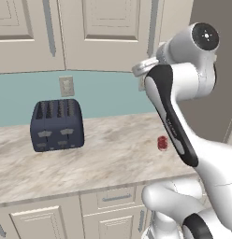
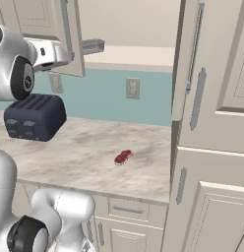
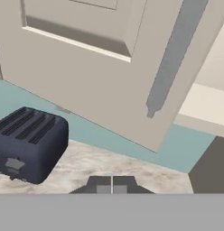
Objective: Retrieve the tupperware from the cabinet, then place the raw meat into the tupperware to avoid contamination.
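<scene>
Cabinet: the cabinet (image 2: 129, 29) on the wall above the counter has one raised-panel door (image 3: 100, 67) swung out, its long grey bar handle (image 3: 170, 58) facing the hand camera. Behind that door a plain beige shelf (image 2: 138, 55) shows, and the stretch I can see carries a grey container, partly hidden by the door's edge.

End effector: the end effector (image 3: 112, 186) is raised to about the height of the door's lower edge, just beside the open door. In the hand view its two dark tips sit pressed together with nothing between them, so it looks closed and empty-handed. From the right base view its fingers (image 2: 93, 47) are still in front of the door.

Raw meat: the raw meat (image 2: 123, 157) lies alone on the marble counter (image 2: 79, 157), toward the front edge and the right end, well apart from the toaster.

Toaster: the dark blue toaster (image 1: 57, 124) stands at the back of the counter, left of the meat, against the teal wall.

Tupperware: the grey container sits on the cabinet shelf; part of it is hidden from me by the door's edge.

Progress: I would judge only the door opening is done. Lifting out the container, setting it on the counter and putting the meat into it all remain.
</scene>
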